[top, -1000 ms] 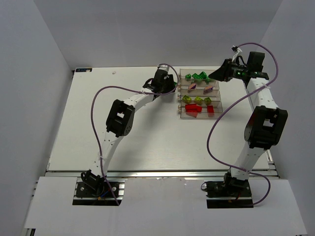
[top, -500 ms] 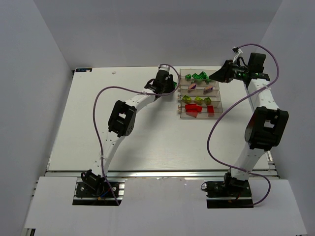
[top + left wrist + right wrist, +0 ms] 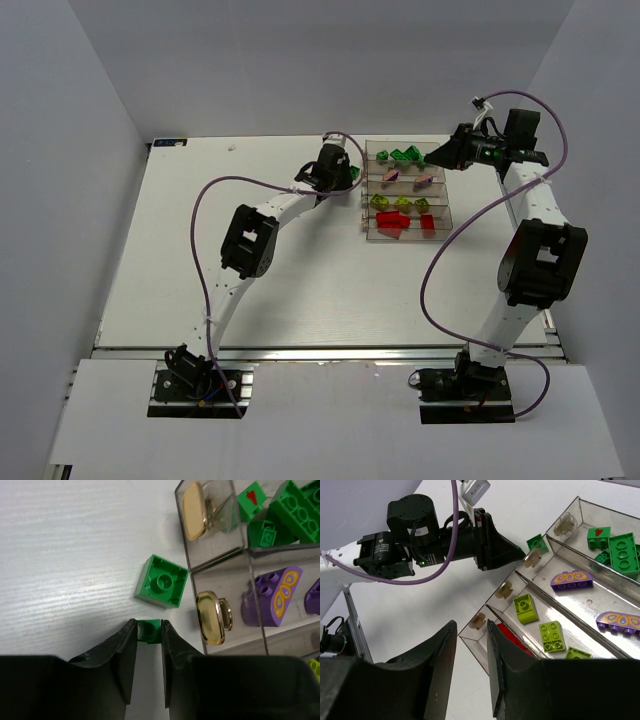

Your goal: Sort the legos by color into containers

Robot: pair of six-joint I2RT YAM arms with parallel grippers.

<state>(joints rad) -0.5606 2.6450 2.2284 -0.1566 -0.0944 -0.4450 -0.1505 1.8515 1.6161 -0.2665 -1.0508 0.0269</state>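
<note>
Left gripper (image 3: 148,625): low over the table (image 3: 200,220), at the left end of the containers (image 3: 365,200).
Left fingers: closed onto a small green brick (image 3: 150,632), 1 finger on each side of it.
Small green brick: held between the left fingertips, just beside a square green brick (image 3: 161,581). Whether it touches the table cannot be told.
Square green brick: flat on the table, outside the containers, just beside the end wall of the farthest compartment.
Right gripper (image 3: 471,624): raised at the far right of the containers, looking down along them.
Right fingers: parted by a narrow gap, with nothing between them.
Containers: 4 clear compartments joined side by side in 1 block, lying between the 2 arms.
Compartment 1, farthest: green bricks (image 3: 622,547).
Compartment 2: purple bricks (image 3: 571,580) with a yellow pattern.
Compartment 3: yellow-green bricks (image 3: 525,607).
Compartment 4, nearest: red bricks (image 3: 400,225).
Gold fittings (image 3: 195,511): oval, 1 on the left end of each compartment.
</note>
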